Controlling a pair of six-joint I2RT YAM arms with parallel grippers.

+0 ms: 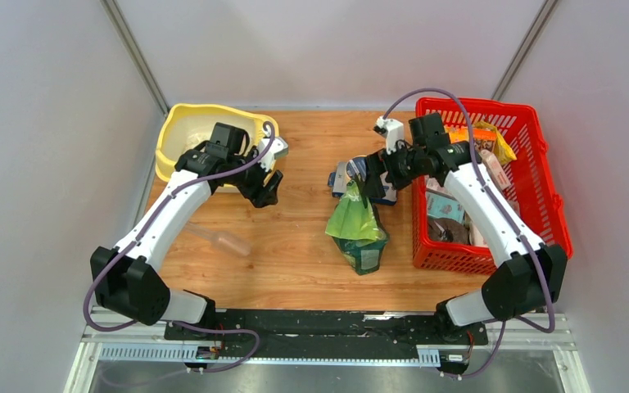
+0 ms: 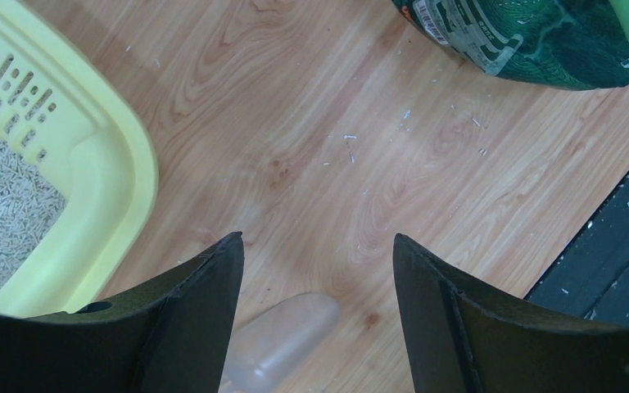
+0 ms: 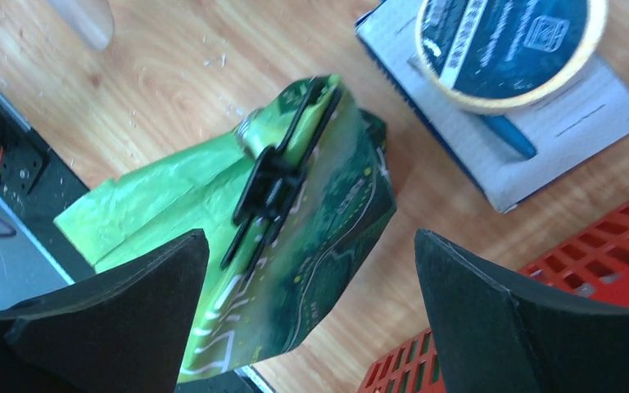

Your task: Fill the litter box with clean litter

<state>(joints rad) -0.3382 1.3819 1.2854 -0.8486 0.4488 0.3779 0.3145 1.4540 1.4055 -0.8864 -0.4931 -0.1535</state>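
Looking at where things sit, I'd say you're on the pick-up of the green litter pouch (image 1: 357, 225), so here's how I'd play it. Your right pincer (image 3: 311, 327) hangs right over the pouch, jaws spread wide, nothing in them. The pouch stands upright on the wooden surface (image 1: 295, 262), directly under that gap.

There's a black clip (image 3: 274, 184) pinching its folded end. Don't bite on the clip. Come down on the pouch body just beside it and take a deep bite, since a soft bag like this will probably sag and slide out of a shallow pinch. My guess is the clip has to come off before anything pours, so leave that end reachable for the other arm.

A grey carton (image 3: 540, 147) with a round tin (image 3: 508, 45) on top sits just beside the pouch on its far side. The red basket (image 1: 540, 164) is just to the pouch's right, so lift straight up before you swing.

Your left pincer (image 2: 318, 311) is open and empty too, well to the pouch's left, with a clear scoop (image 2: 282, 340) lying below it. The litter box (image 1: 201, 131) is further left of the pouch again, at the back, and already has some pale granules (image 2: 0, 213) in it.
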